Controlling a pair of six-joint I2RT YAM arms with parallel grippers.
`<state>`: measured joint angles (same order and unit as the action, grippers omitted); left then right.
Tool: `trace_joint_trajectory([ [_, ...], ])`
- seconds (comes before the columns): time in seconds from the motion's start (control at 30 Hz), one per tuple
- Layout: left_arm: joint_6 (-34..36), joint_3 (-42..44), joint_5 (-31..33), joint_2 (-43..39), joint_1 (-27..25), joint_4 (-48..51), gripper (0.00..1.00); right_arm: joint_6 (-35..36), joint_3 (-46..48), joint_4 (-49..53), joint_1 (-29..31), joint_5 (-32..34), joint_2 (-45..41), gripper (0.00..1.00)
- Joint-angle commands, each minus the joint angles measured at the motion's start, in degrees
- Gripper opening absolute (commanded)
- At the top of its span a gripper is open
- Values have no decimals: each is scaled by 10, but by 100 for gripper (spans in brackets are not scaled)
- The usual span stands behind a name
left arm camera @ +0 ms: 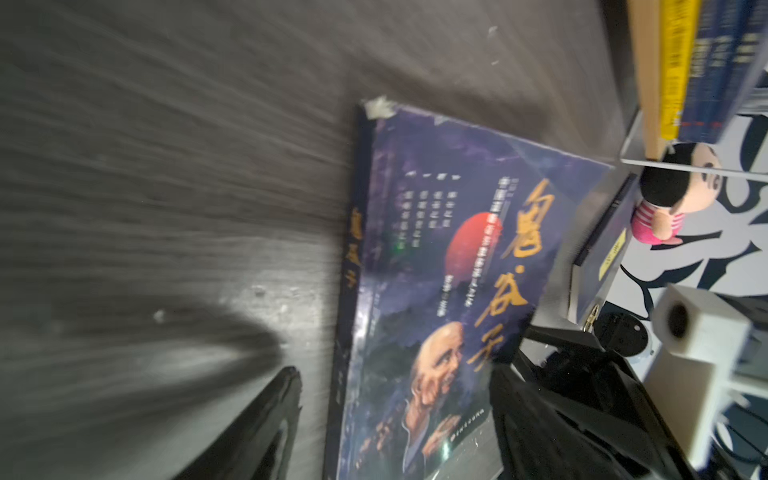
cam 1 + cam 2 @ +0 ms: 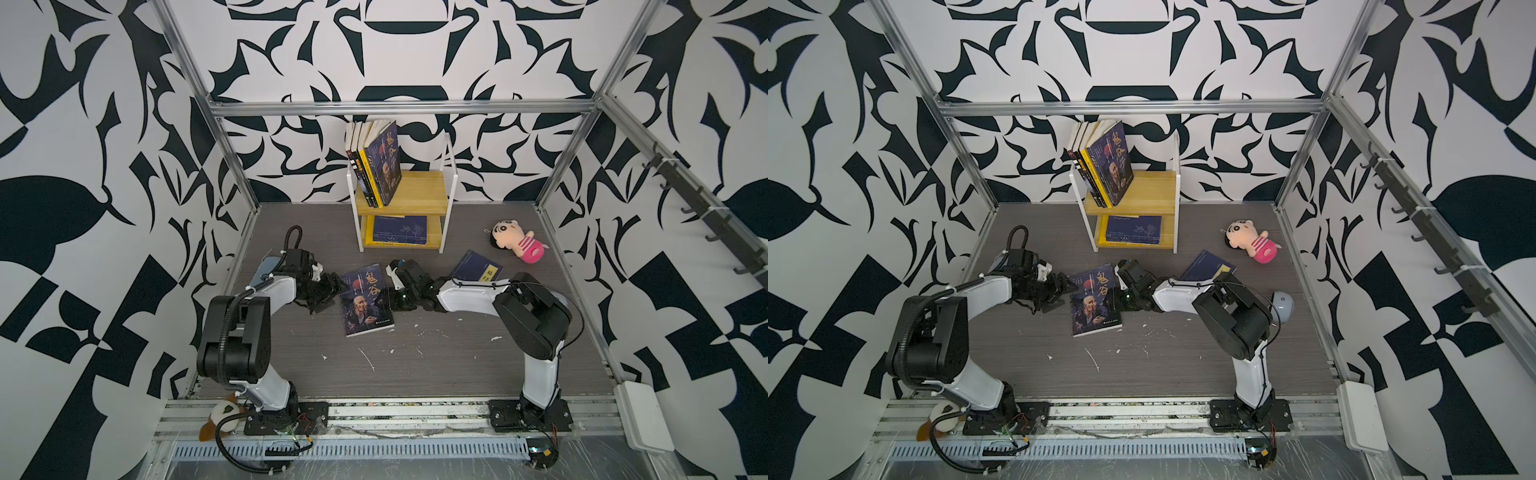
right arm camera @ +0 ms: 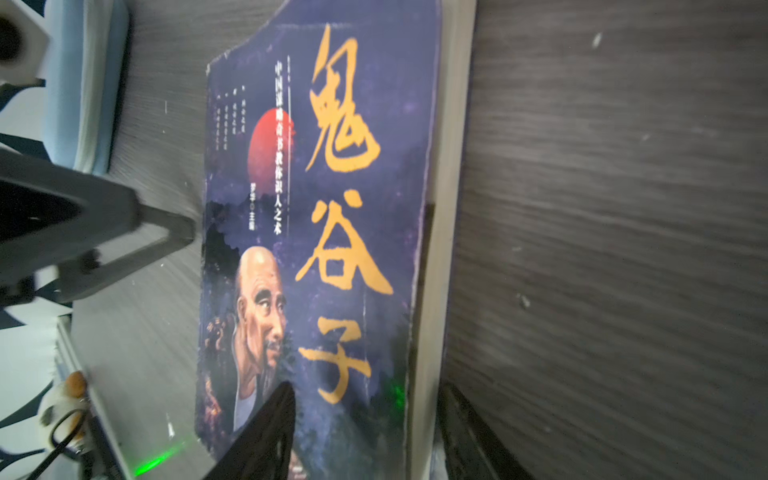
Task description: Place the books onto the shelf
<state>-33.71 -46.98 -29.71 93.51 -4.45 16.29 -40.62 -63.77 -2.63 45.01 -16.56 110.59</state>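
Grey bench [image 2: 415, 365], patterned walls [image 2: 83, 208], portrait book [image 2: 365, 299] flat before the shelf [image 2: 419, 193].
In both top views it lies cover up, long axis toward the shelf, title end farthest, with the left claw [image 2: 328, 297] and right claw [image 2: 384, 301] flanking its sides, both spread. Left wrist view alone shows the spine between that claw's fingers [image 1: 257, 424]; right wrist view alone shows the page edge between its own.
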Motion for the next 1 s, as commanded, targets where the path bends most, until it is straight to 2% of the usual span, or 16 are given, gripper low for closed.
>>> trace_joint_trajectory([
  [0.0,-15,6,-20,17,-8,-1,67,-49,-21,0,-1,-41,-18,56],
  [0.13,-25,10,-39,18,-29,-16,64,-96,-20,-52,-4,-71,-50,50],
  [0.33,-34,9,-47,12,-36,-20,62,-135,-15,-97,-5,-91,-76,48],
  [0.73,-39,22,-51,3,-36,-31,55,-183,2,-157,-6,-104,-20,48],
  [0.97,-42,24,-50,2,-36,-32,54,-175,-8,-138,-6,-104,-14,50],
])
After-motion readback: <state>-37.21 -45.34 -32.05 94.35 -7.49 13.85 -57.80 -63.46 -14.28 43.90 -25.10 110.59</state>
